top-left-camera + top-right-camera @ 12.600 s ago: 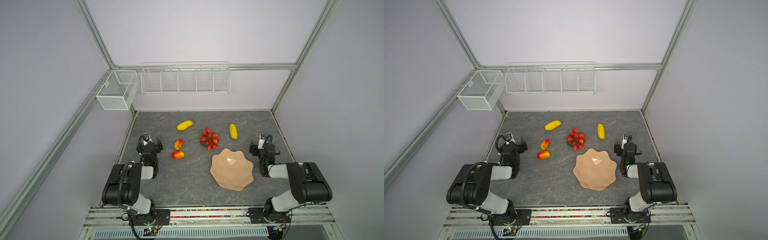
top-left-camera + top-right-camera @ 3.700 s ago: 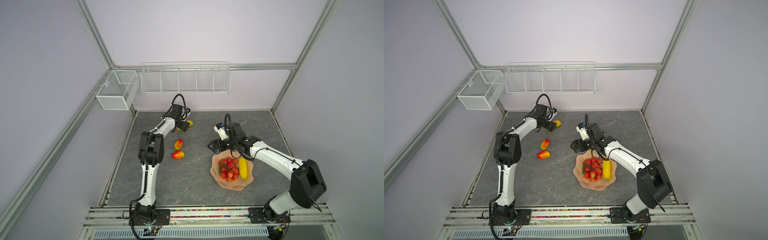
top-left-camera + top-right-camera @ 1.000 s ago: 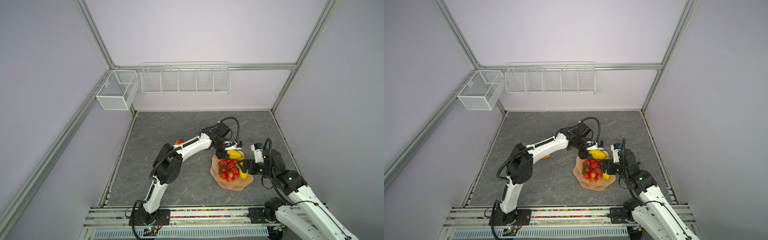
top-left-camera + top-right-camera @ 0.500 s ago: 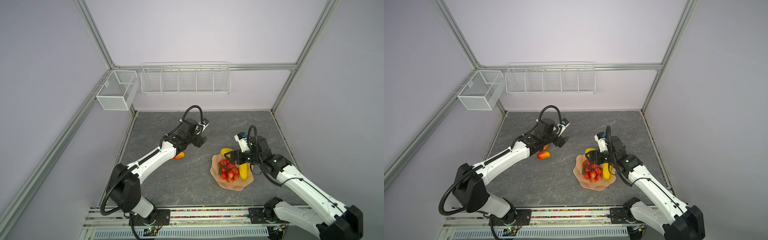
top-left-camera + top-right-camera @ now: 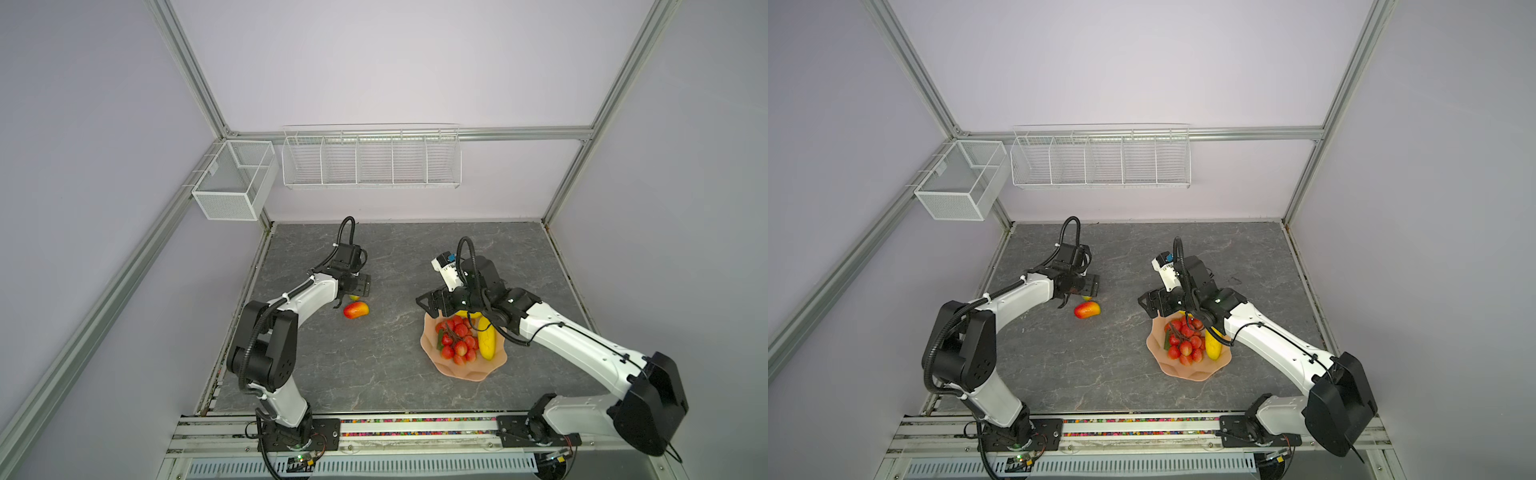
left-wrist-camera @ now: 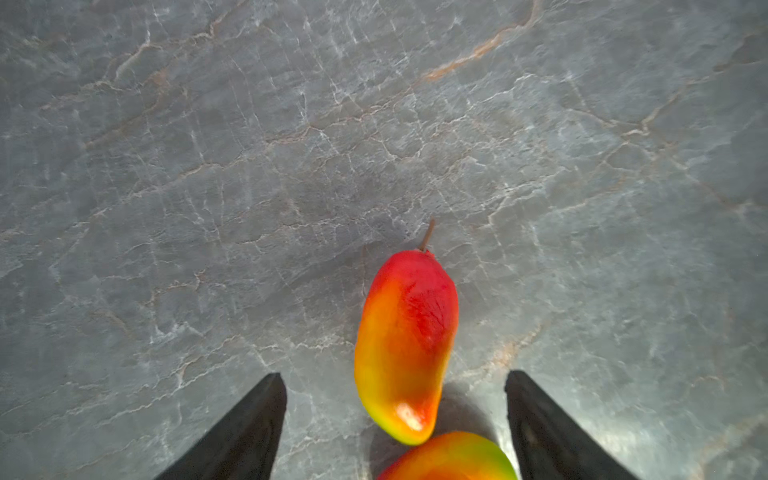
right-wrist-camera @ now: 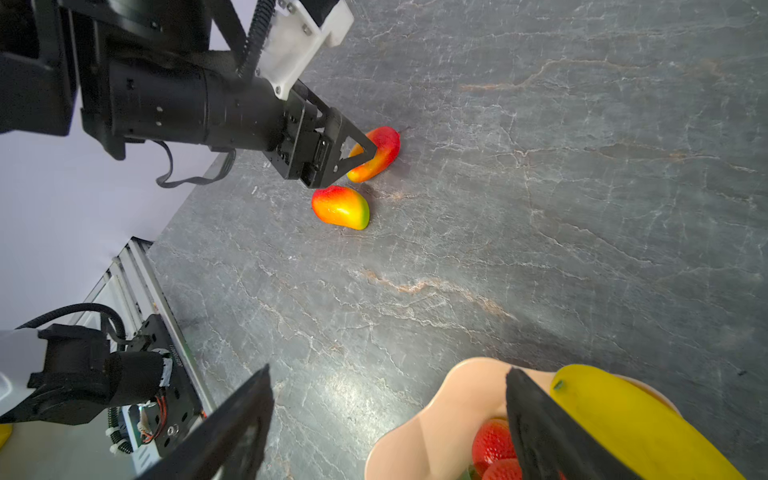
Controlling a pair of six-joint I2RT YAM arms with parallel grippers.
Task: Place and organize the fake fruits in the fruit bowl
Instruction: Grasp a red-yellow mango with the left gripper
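Glossy red-yellow-green mango (image 6: 405,345) between spread left gripper (image 6: 395,424); right gripper (image 7: 386,419) likewise agape, empty.

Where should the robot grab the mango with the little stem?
Probably around its fat middle, from above: the stemmed mango lies flat on the table, long and narrow, between the open left hand's fingers.

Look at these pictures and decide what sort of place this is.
Probably a robot test cell, not a kitchen: two white-and-black robot arms bolted to a front rail, a grey stone-patterned tabletop, plain lilac walls framed in aluminium, and plastic fruit.
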